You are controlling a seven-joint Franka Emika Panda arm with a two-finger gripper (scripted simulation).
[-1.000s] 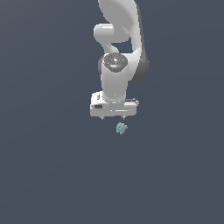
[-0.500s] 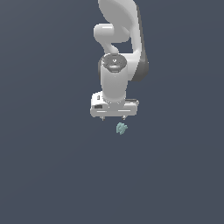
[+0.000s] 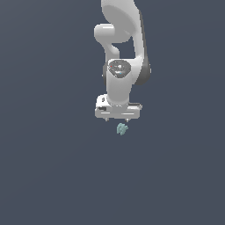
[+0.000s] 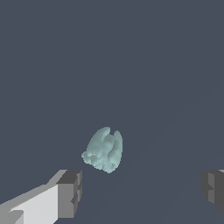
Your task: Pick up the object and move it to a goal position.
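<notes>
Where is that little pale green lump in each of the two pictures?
Exterior view: the green lump sits just below the white claw, near the picture's middle.
Wrist view: the lump fills the centre, beyond the claw's two fingers.
Shared landmark: the claw itself, open, with nothing between its fingers.

Arm (image 3: 121, 66) downward — jaws wide apart

My white arm (image 3: 119, 83), my gripper (image 4: 140, 192) white with dark grey fingertips (image 4: 70, 192), pale teal-green object (image 4: 104, 149), perhaps faintly mottled, plain slate-blue ground (image 3: 44, 167).
</notes>
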